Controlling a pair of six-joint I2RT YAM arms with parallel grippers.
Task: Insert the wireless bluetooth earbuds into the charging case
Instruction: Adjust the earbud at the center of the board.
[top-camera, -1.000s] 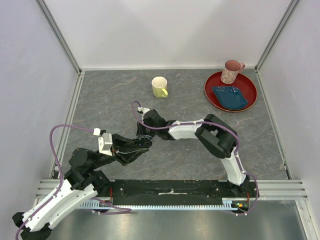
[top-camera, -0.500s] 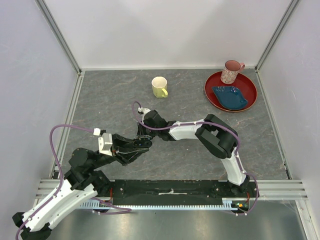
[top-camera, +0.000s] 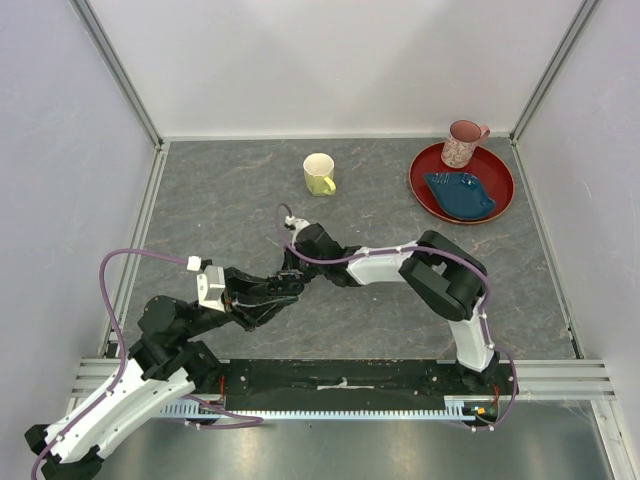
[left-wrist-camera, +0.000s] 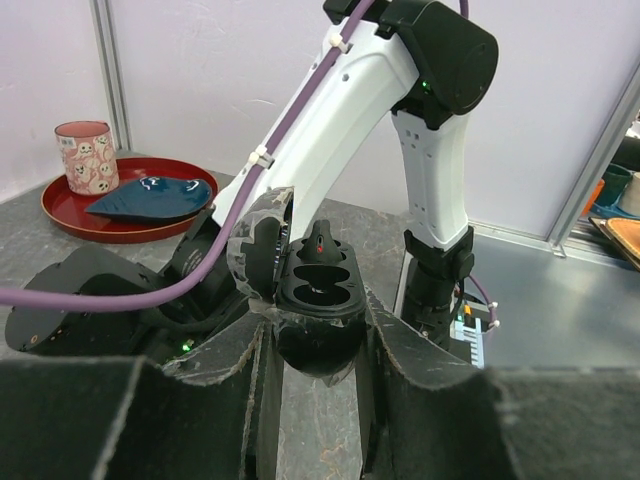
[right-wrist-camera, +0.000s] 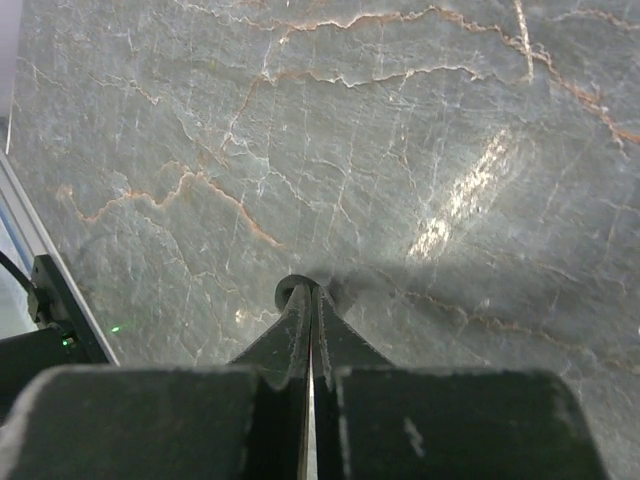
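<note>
Left wrist view carries the relation that matters: the left gripper (left-wrist-camera: 315, 342) is clamped on the lower body of the black charging case (left-wrist-camera: 318, 285), a finger on either side. The case stands open. Its lid is hinged up on the left and its recessed tray tilts up toward the far side, with a small red light showing at the tray's far edge. I cannot tell whether the wells are filled.

From above, the right gripper (top-camera: 290, 263) sits just beyond the left one, on the far side of the case, so it is the arm placed to feed the tray. The wrist camera shows the right gripper (right-wrist-camera: 310, 300) pinched down to a sliver over the bare table (right-wrist-camera: 450, 120). A small dark rounded form at its tip may be a black bud, though that is not clear.

No loose earbuds show in any view. Any insertion would likely have to come down from the far side into the upturned wells.
</note>
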